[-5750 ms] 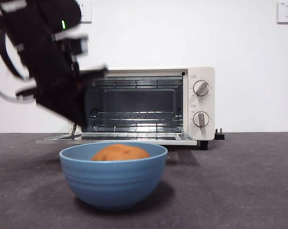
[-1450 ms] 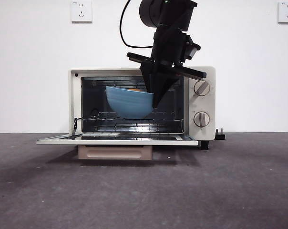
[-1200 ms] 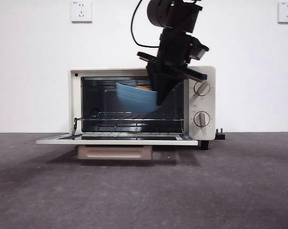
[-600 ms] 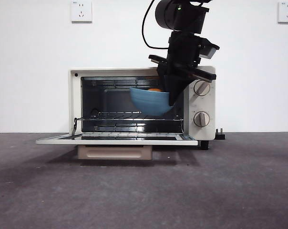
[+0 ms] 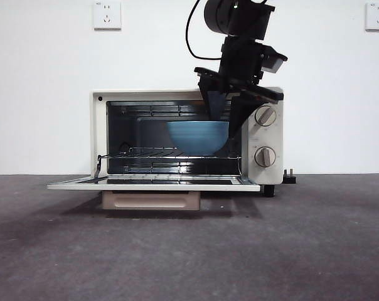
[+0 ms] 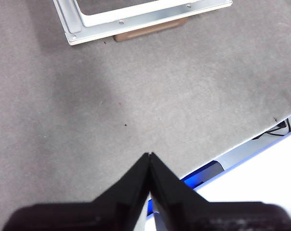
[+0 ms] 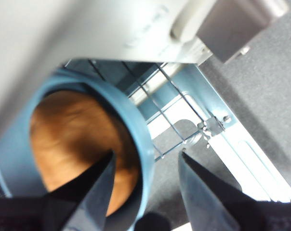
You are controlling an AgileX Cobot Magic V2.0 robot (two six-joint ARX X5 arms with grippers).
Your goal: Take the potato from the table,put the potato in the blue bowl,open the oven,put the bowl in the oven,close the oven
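The blue bowl sits level on the wire rack inside the open oven, toward its right side. In the right wrist view the potato lies inside the bowl; the bowl's wall hides it in the front view. My right gripper hangs at the oven's upper right, open, one jaw inside the bowl and one outside, straddling the rim with a gap on each side. My left gripper is shut on nothing above the table, back from the oven door.
The oven door lies flat and open toward the front, its beige handle beneath the edge. Two knobs are on the right panel, close to my right arm. A white ledge borders the table near the left gripper.
The bowl has moved down from a tilted, lifted pose to rest level on the rack. My right gripper's jaws have spread off the rim.
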